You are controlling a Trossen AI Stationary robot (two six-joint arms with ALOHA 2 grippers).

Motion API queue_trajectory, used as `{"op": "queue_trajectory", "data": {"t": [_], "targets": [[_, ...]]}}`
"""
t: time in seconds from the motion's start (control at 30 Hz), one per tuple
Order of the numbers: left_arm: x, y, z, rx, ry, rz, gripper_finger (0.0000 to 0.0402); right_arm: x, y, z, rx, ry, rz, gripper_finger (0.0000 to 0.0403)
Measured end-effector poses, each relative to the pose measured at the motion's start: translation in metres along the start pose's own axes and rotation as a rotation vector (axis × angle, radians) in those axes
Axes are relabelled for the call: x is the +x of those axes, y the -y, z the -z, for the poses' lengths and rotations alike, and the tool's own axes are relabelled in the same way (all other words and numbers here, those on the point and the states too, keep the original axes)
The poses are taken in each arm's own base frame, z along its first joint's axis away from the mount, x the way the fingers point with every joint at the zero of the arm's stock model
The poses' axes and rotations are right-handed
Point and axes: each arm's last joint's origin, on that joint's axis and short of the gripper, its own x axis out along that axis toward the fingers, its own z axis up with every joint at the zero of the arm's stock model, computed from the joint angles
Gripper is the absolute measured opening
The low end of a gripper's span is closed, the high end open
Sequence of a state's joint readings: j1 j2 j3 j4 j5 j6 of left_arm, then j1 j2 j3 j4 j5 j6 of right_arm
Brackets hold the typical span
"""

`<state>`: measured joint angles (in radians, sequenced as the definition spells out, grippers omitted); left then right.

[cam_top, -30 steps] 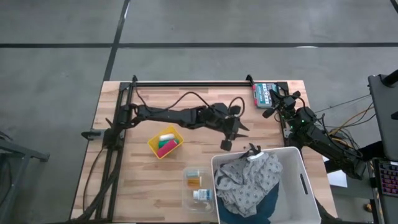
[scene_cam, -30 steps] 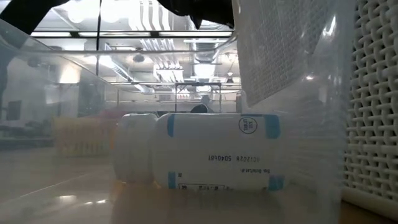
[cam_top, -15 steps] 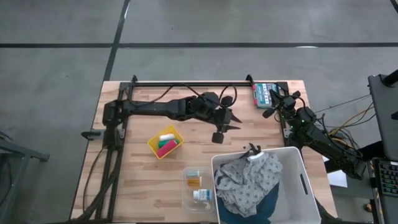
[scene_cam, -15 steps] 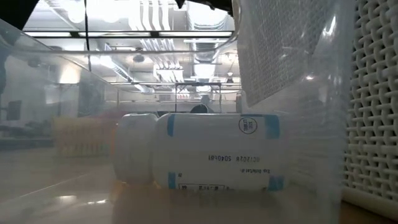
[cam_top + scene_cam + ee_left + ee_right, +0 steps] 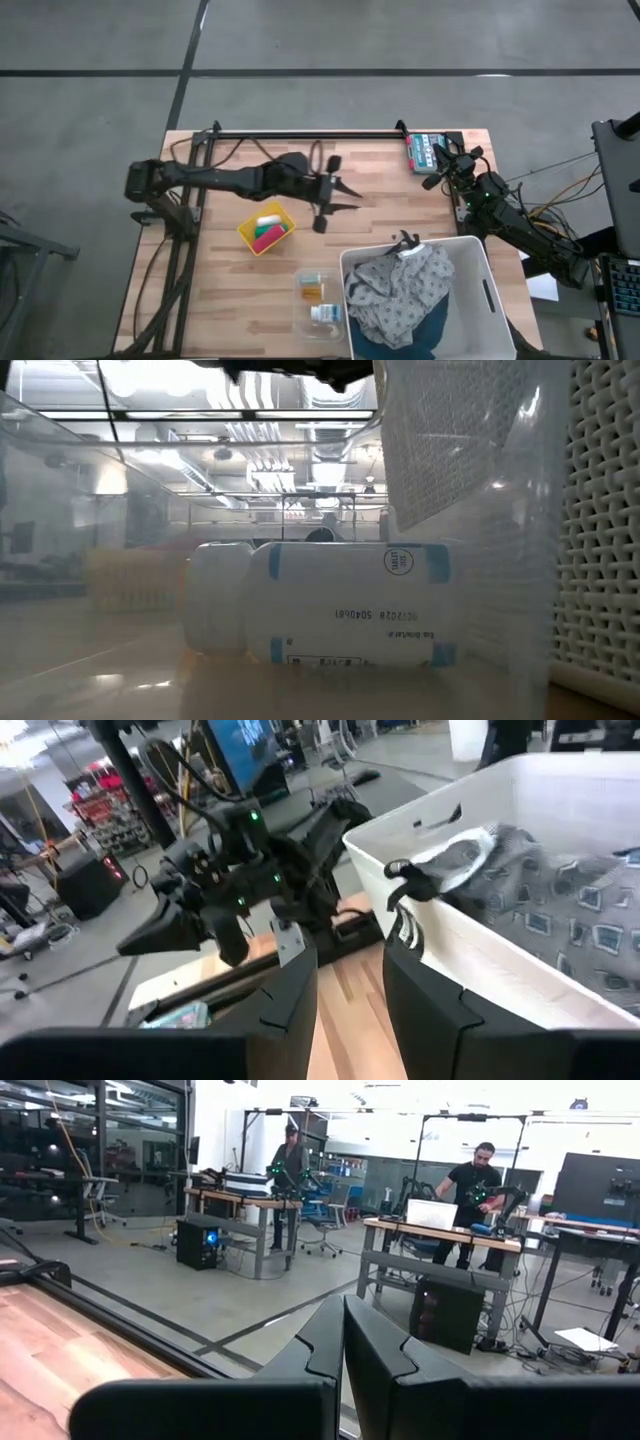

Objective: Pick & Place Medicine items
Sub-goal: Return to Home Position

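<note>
Now, hanging empty.
I'm holding my left fingers apart, well off from the white bottle lying in the clear bin; right fingers pressing together.

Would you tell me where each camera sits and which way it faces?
High: above the table, facing straight down; left arm and right arm show.
Low: at table height, facing through the clear bin at a white bottle; an arm part at top.
Left wrist: past the open left gripper toward the white bin and right arm.
Right wrist: past the shut right gripper into a room with people.
Shared: high and left wrist both show the white bin.
</note>
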<state>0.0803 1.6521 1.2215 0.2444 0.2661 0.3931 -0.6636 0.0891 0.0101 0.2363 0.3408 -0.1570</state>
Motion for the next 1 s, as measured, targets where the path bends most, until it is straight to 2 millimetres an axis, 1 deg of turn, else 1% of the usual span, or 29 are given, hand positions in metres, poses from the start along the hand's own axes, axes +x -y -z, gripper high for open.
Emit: {"op": "queue_trajectory", "data": {"t": [0.27,0.4,0.7,0.9,1.0], "targets": [[-0.049,0.016,0.004,0.01,0.031,-0.016,0.0118,0.0,0.0,0.0,-0.001,-0.003,0.0,0.0008],[-0.07,0.026,0.013,0.008,0.034,-0.017,0.0118,0.0,0.0,0.0,-0.002,-0.005,-0.001,0.0008],[-0.107,0.044,0.031,-0.003,0.024,-0.013,0.0118,0.0,0.0,0.0,-0.002,-0.005,-0.001,0.0008],[-0.134,0.058,0.044,-0.102,0.025,-0.011,0.0118,0.0,0.0,0.0,-0.002,-0.004,0.0,0.0008],[-0.149,0.064,0.048,-0.101,0.046,-0.018,0.0118,0.0,0.0,0.0,-0.002,-0.005,0.0,0.0008]]}}
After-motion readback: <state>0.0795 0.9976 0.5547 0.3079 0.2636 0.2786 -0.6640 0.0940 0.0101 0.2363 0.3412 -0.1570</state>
